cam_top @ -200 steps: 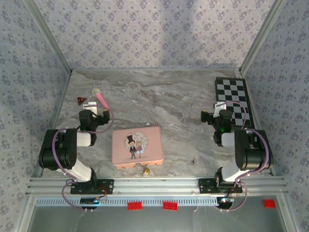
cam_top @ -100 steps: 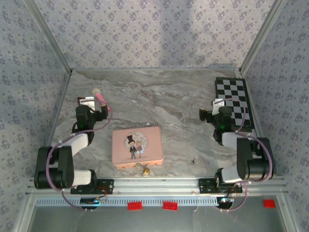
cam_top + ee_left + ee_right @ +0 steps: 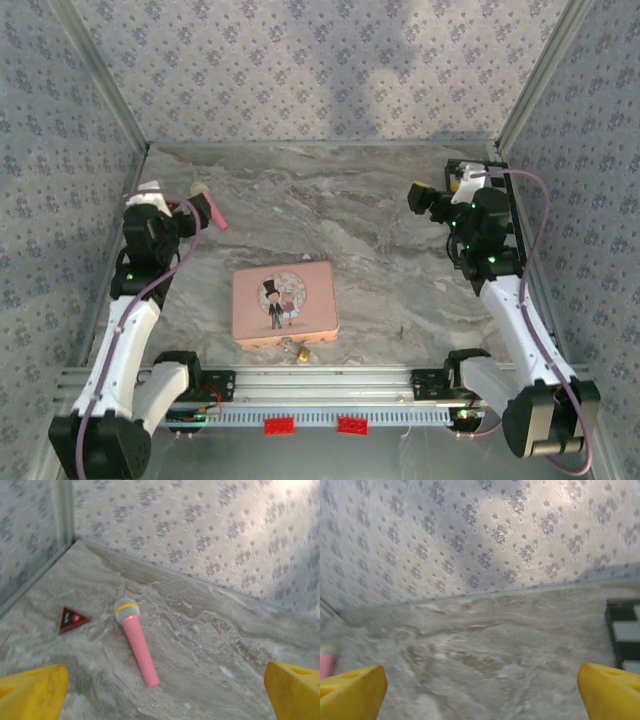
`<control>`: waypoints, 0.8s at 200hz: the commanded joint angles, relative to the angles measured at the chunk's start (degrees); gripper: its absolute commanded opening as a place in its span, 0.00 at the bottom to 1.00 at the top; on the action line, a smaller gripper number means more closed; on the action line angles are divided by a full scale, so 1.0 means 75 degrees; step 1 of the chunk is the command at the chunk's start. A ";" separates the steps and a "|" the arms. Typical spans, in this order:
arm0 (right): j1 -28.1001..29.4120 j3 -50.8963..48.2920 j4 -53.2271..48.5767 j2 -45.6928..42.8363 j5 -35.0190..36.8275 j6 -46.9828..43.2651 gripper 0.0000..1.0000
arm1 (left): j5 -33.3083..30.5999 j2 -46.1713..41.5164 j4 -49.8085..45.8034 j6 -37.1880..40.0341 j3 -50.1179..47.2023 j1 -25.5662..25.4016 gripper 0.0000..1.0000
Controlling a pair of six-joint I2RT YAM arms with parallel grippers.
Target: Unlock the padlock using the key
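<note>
The tiny brass padlock (image 3: 300,351) lies on the marble table against the near edge of the pink tin (image 3: 284,302). A small dark speck (image 3: 402,331) lies right of the tin; it is too small to tell whether it is the key. My left gripper (image 3: 180,216) hangs raised at the far left, well away from the padlock, and it stands wide open and empty (image 3: 165,695). At the far right, raised over the table, my right gripper (image 3: 432,197) also stands wide open with nothing in it (image 3: 482,695).
A pink toy microphone (image 3: 136,647) lies just ahead of the left gripper, with a red triangular piece (image 3: 72,619) to its left. A black-and-white chessboard (image 3: 500,185) lies at the back right, partly under the right arm. Patterned walls (image 3: 320,70) close in three sides.
Both arms have unfolded and risen from their tucked poses. The left gripper swung left and back, the right one back toward the chessboard. Both stayed open.
</note>
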 commanded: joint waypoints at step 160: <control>0.6161 -0.0362 -0.7778 -0.0558 0.3305 0.5994 0.89 | 0.0759 -0.1042 -0.1925 -0.1902 -0.1248 -0.4473 1.00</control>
